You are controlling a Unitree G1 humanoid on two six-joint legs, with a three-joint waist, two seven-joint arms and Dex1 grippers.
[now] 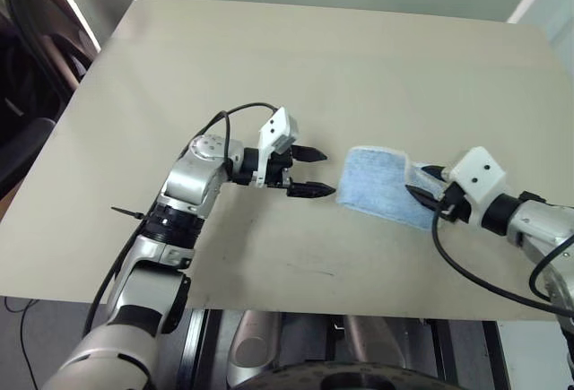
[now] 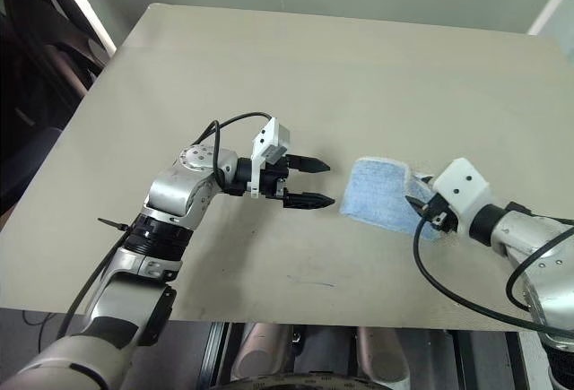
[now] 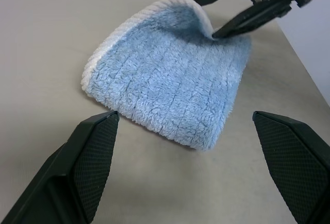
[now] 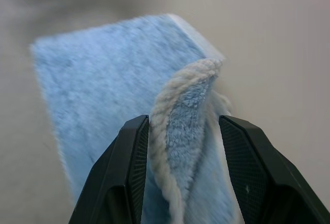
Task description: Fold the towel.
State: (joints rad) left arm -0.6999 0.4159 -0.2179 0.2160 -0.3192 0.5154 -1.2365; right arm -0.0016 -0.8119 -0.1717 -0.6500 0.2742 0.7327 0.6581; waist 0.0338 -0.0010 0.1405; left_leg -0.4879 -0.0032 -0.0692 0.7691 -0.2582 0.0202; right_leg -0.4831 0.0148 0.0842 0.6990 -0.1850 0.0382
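The right gripper (image 4: 181, 177) sits closest to the lens in its wrist view, its two black fingers (image 4: 121, 177) part open on either side of a bunched, white-stitched edge of the towel (image 4: 113, 90), so the cloth's nearest part stands unclamped between them while the rest of it stretches away ahead of the fingertips, lying on the table (image 1: 269, 67). From the head views the towel (image 1: 381, 186) already reads as a narrow, doubled strip, not a spread sheet, with a rolled fold at the end that faces the other arm; my judgement is that at least one fold is in place and that the bunched edge is meant for a further fold or for squaring up, which leaves that edge to be laid down and the layers evened. Whether the corners line up underneath cannot be told. The left gripper (image 1: 308, 171) points at the towel's folded end from just beside it, fingers spread wide and grasping nothing, with a strip of bare table between its tips and the cloth. Counting up: one towel, two grippers with two fingers each, one beige table. No loop tag can be made out on the cloth.
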